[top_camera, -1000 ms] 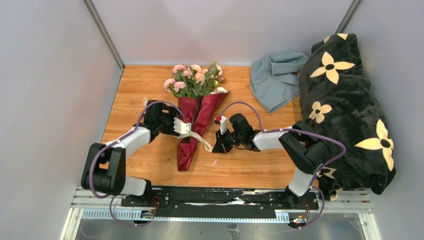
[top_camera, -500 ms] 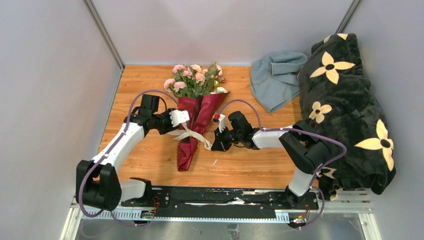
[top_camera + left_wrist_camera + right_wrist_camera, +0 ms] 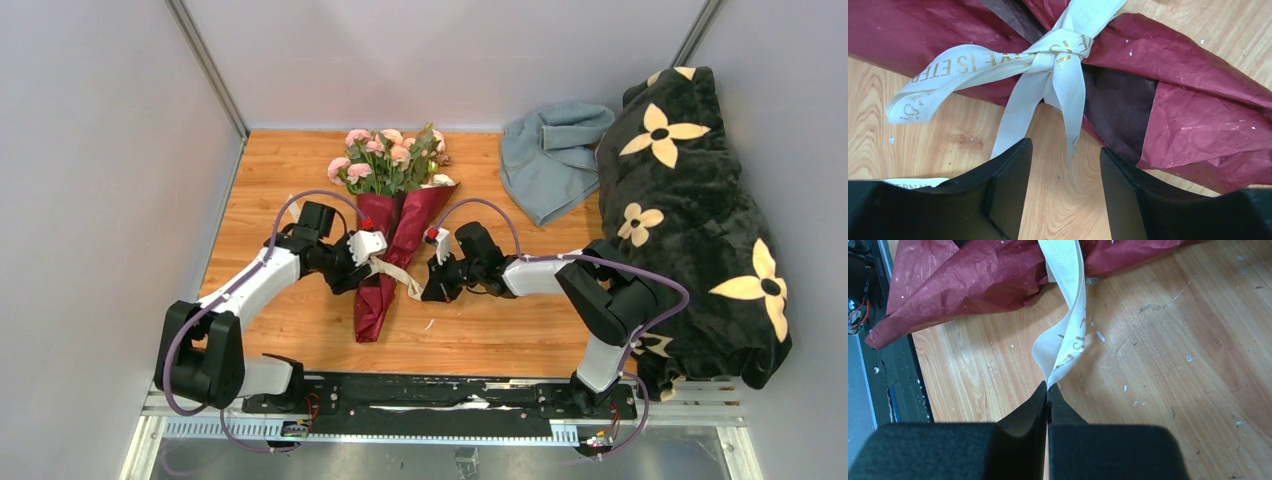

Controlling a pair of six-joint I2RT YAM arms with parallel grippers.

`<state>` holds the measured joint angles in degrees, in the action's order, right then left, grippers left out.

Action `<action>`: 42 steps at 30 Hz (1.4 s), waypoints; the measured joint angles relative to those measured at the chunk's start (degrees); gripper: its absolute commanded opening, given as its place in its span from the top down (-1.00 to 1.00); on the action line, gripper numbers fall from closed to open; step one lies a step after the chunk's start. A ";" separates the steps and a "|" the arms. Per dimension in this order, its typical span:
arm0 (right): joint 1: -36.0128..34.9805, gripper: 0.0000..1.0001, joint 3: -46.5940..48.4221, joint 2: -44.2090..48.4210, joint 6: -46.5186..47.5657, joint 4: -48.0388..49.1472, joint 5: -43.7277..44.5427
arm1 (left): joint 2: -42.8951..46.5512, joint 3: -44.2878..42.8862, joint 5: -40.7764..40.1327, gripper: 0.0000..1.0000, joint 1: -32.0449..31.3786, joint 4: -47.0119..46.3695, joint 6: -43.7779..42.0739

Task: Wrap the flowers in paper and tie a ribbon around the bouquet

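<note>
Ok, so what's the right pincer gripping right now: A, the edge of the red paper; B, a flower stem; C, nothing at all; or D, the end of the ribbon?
D: in the right wrist view the right pincer is shut on the free end of the ribbon, which runs back up to the bouquet.
</note>
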<state>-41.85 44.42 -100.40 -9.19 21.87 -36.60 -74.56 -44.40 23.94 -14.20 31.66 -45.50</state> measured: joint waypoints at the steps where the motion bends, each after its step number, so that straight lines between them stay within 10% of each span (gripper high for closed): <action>1: 0.00 1.00 0.07 0.00 0.00 0.04 0.00 | -0.20 0.31 -0.22 -0.10 -0.24 -0.07 -0.37; 10: 0.00 1.00 0.11 0.00 0.00 0.02 0.00 | -0.46 3.06 -5.05 1.00 -1.31 -6.91 -0.94; 31: 0.00 0.93 16.39 -0.31 9.20 -9.25 1.31 | 5.79 13.22 -16.74 1.00 2.19 1.53 -26.80; 42: 0.00 -0.29 12.13 1.73 20.04 -13.29 -0.90 | 7.72 16.35 -18.12 1.00 2.16 -2.58 -35.26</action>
<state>-41.85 56.55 -98.67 10.85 8.58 -37.50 -66.85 -28.05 5.82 -12.03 29.08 -80.75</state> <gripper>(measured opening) 0.547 0.005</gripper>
